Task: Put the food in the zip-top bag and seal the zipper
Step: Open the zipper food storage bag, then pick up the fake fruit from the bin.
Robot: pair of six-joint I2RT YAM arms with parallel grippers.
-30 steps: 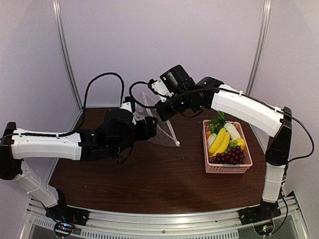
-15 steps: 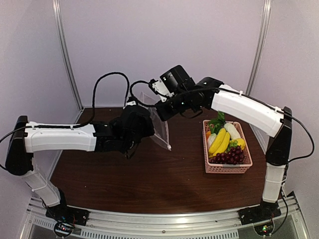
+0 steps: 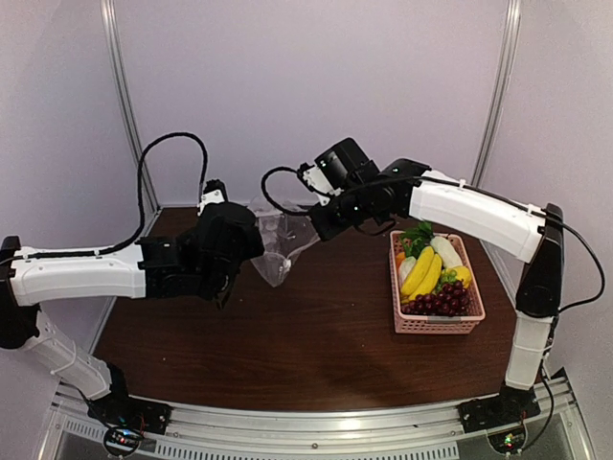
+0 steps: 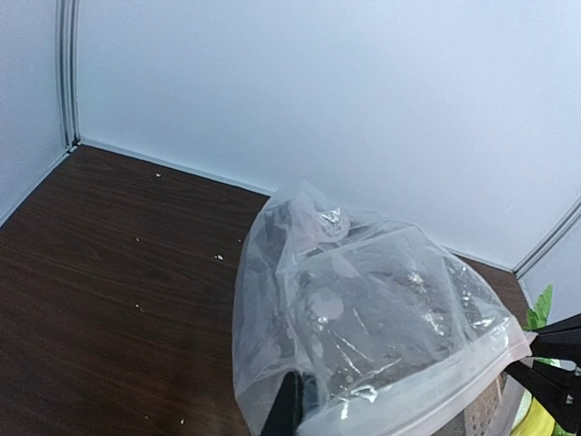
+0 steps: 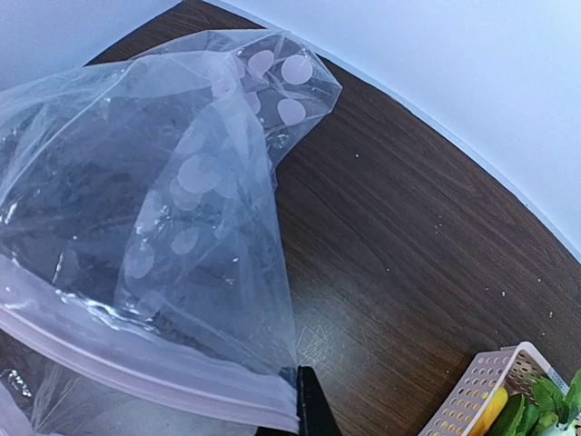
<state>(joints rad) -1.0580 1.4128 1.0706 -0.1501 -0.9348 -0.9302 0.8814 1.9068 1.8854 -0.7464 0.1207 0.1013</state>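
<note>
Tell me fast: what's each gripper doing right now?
Left gripper: shut on the zip-top bag, at one end of the zipper.
Right gripper: shut on the zip-top bag, at the zipper's other end.

Lab test booth: plain white walls (image 3: 306,96), aluminium rail (image 3: 316,429).

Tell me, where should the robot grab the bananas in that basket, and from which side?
Probably across the middle of the bananas, coming straight down from above. They lie on top of the pile, long and narrow, so the fingers can straddle their width. The basket walls, the radish and the grapes crowd the sides.
</note>
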